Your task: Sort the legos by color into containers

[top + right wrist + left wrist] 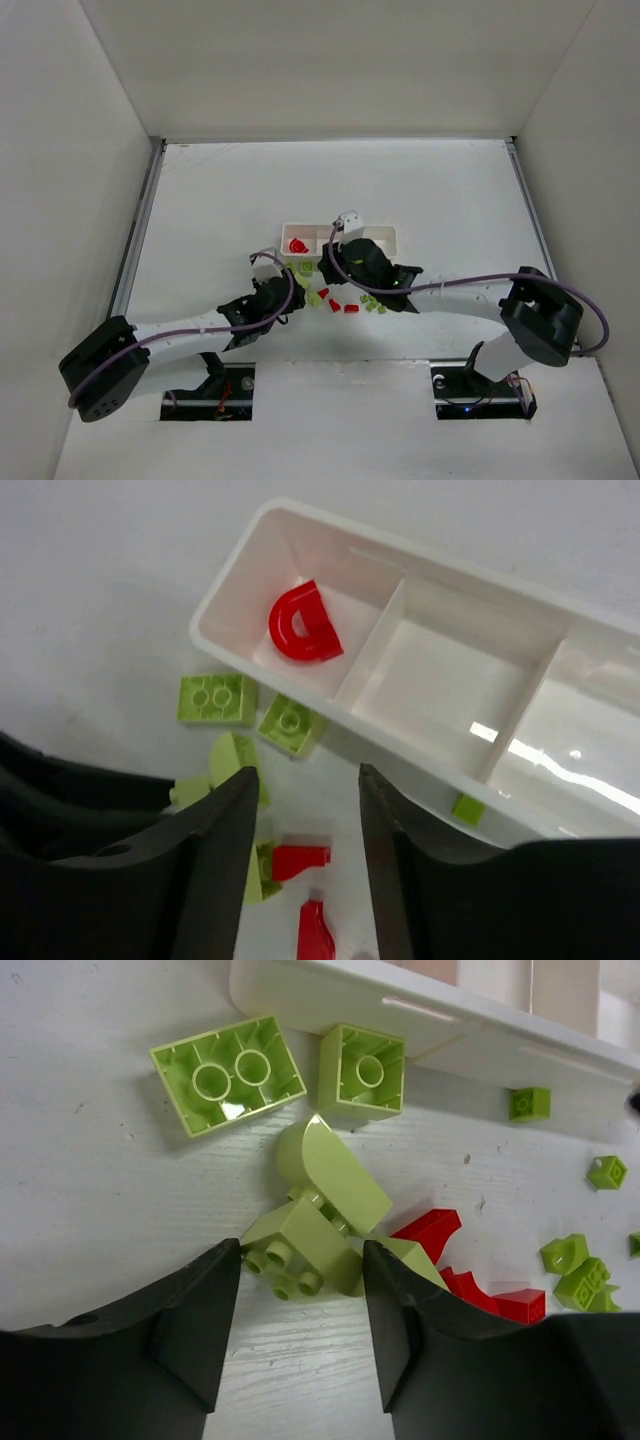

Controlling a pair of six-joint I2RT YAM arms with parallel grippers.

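Observation:
My left gripper (302, 1257) is open low over the table, its tips either side of a pale green studded lego (308, 1248) that lies just beyond them. Nearby lie two upturned pale green legos (228, 1075), a curved one (338, 1172), red legos (432, 1232) and small brighter green ones (578, 1272). My right gripper (300, 780) is open and empty above two red legos (300, 861), close to the white tray of containers (228, 590). A red arch lego (300, 626) lies in the tray's left compartment; the other two compartments show nothing inside.
One small green lego (467, 808) rests against the tray's outer wall. In the top view both arms (190, 330) meet at the lego pile (340, 303) just in front of the tray (388, 232). White walls enclose the table.

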